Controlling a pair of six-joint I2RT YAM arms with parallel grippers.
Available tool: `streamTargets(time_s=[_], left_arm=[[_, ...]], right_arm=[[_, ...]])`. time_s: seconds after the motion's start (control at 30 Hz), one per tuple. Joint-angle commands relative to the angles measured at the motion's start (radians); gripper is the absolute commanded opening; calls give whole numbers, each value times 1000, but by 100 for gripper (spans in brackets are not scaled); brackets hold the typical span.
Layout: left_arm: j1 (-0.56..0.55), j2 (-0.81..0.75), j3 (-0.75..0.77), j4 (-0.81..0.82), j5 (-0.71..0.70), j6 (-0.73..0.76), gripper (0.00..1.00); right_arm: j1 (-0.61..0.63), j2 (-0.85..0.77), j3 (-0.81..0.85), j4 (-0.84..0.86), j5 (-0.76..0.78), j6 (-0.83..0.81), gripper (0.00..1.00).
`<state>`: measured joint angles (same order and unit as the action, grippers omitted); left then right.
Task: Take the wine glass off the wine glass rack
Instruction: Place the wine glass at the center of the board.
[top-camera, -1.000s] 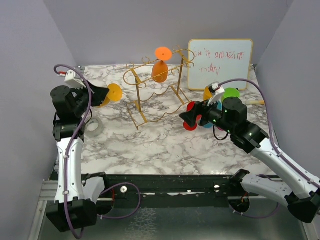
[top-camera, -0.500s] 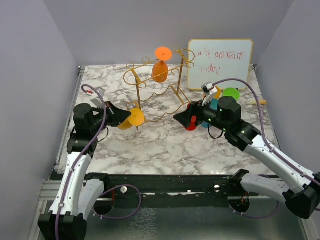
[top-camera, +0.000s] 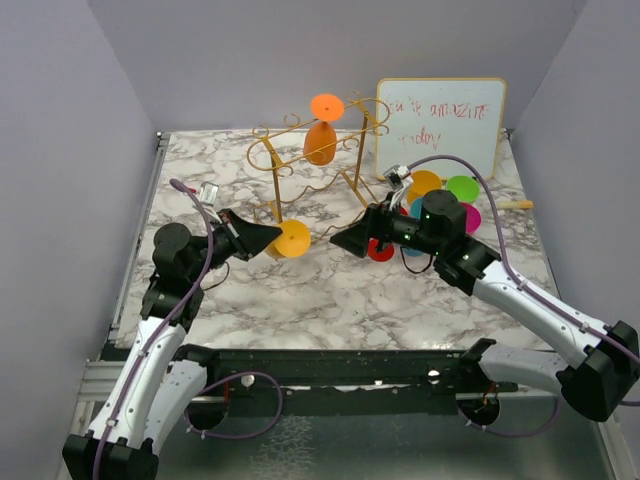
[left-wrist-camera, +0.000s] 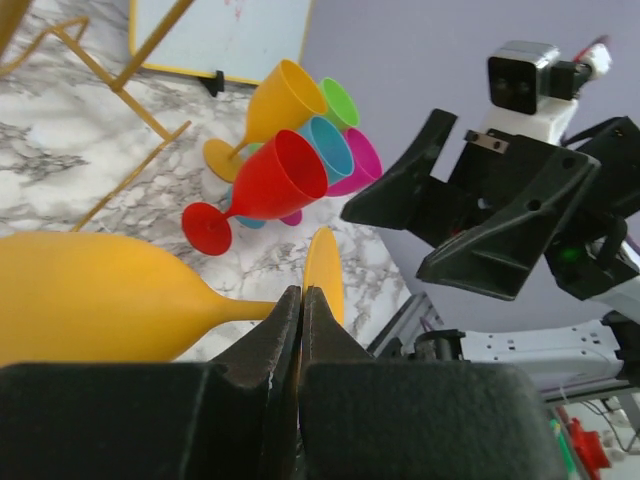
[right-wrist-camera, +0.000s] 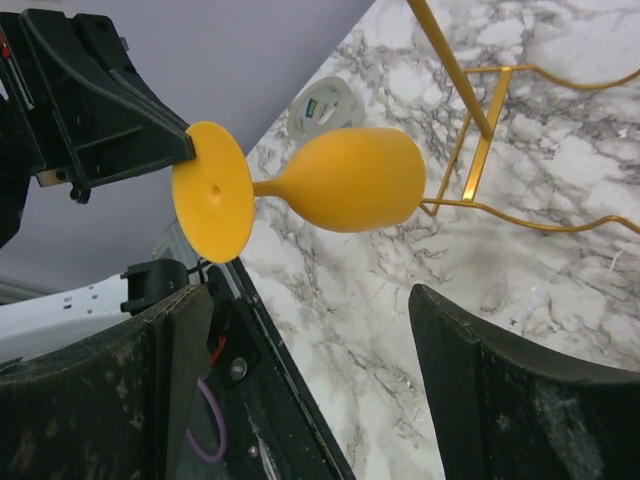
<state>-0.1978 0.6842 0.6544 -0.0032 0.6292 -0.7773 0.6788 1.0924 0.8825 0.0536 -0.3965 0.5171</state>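
Observation:
My left gripper (top-camera: 276, 238) is shut on the rim of the foot of a yellow wine glass (top-camera: 294, 239) and holds it upside down above the table, in front of the gold wire rack (top-camera: 352, 180). In the left wrist view the fingertips (left-wrist-camera: 301, 292) pinch the foot beside the stem, with the bowl (left-wrist-camera: 90, 295) to the left. An orange wine glass (top-camera: 320, 141) hangs upside down on the rack's top rails. My right gripper (top-camera: 350, 241) is open and empty, facing the yellow glass (right-wrist-camera: 345, 180) from the right with a gap between them.
Several coloured glasses (top-camera: 425, 205) stand in a cluster right of the rack, below the whiteboard (top-camera: 440, 125). A white tape roll (right-wrist-camera: 325, 105) lies on the marble left of the yellow glass. Grey walls close in the left, right and back.
My left arm has carried the yellow glass from the left side toward the table's middle and nearer the front. My right gripper has moved left toward it, staying open.

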Motion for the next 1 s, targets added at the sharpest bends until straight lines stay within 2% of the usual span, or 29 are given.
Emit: streamTargets(time_s=[0.0, 0.17, 0.23, 0.3, 0.4, 0.53, 0.73, 0.8, 0.97], left_arm=[[-77, 8, -76, 245, 1, -167, 0], [-205, 51, -53, 247, -80, -129, 0], [-250, 78, -35, 248, -104, -116, 0], [-280, 90, -19, 252, -134, -101, 0], [-291, 102, -9, 253, -151, -82, 0], [-296, 102, -22, 255, -166, -80, 0], [-298, 73, -39, 255, -193, -81, 0], [-298, 73, -37, 255, -195, -81, 0], [-299, 82, -43, 255, -193, -76, 0]], right_arm=[[0, 54, 39, 53, -125, 75, 84], [1, 88, 21, 186, -260, 155, 78], [1, 102, 11, 224, -310, 186, 73], [1, 112, 27, 189, -303, 179, 68], [0, 115, 48, 124, -276, 149, 63], [1, 100, 35, 135, -289, 155, 57], [1, 96, 39, 108, -266, 138, 42], [1, 103, 40, 118, -282, 145, 40], [1, 112, 26, 180, -320, 173, 17]])
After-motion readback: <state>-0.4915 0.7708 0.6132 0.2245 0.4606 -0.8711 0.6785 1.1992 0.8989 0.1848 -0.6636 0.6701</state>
